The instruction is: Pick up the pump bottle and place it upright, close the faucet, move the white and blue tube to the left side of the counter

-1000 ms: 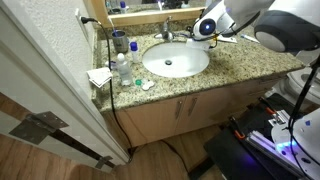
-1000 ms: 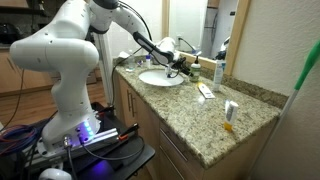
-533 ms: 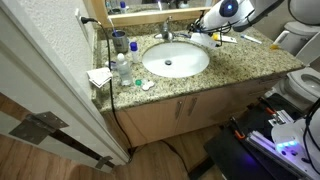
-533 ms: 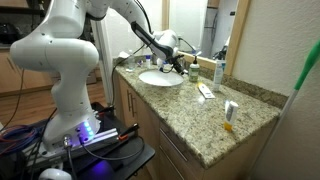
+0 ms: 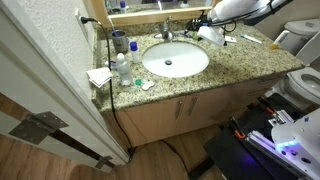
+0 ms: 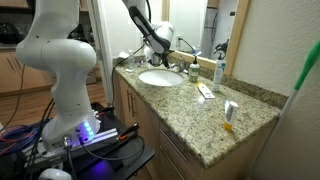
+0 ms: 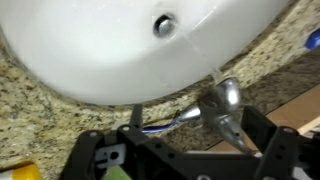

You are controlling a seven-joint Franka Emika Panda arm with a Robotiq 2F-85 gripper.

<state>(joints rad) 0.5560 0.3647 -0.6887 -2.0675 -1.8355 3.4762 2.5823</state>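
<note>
The pump bottle (image 6: 193, 70) stands upright on the tabletop (image 6: 250, 112), so that step looks done. The hand (image 6: 163, 45), spread wide and empty, hangs over the faucet (image 7: 225, 100); closing it and shifting the tube (image 6: 205, 91) remain.

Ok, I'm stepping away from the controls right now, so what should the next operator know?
Gripper: looks open, hovering at the faucet lever.
Pump bottle: appears to stand upright at the back of the counter; done.
Faucet: not closed; a thin stream seems to run into the basin.
White and blue tube: lying on the counter, not yet moved.
</note>
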